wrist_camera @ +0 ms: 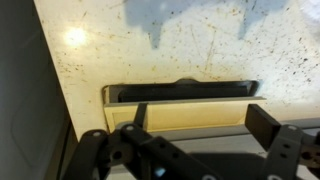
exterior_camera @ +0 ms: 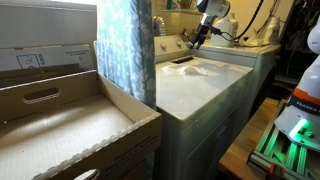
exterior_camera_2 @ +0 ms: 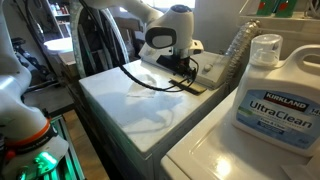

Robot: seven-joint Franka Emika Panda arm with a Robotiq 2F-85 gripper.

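The claw [wrist_camera: 198, 115] is hovering with its fingers [wrist_camera: 262, 125] spread wide, gripping nothing, just above a cream lint-filter flap [wrist_camera: 185, 120] that is open at a slot in the speckled dryer top [wrist_camera: 150, 40]. In both exterior views the claw is hanging low over the dryer's rear edge. A detergent jug [exterior_camera_2: 270, 90] is standing on the neighbouring machine, well apart

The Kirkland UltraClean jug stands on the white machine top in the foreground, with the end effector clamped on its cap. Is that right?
Wrong on the grip. The Kirkland UltraClean jug stands on the white machine top in the foreground, but the end effector is well apart from it, low over the rear of the neighbouring dryer top, as an exterior view shows.
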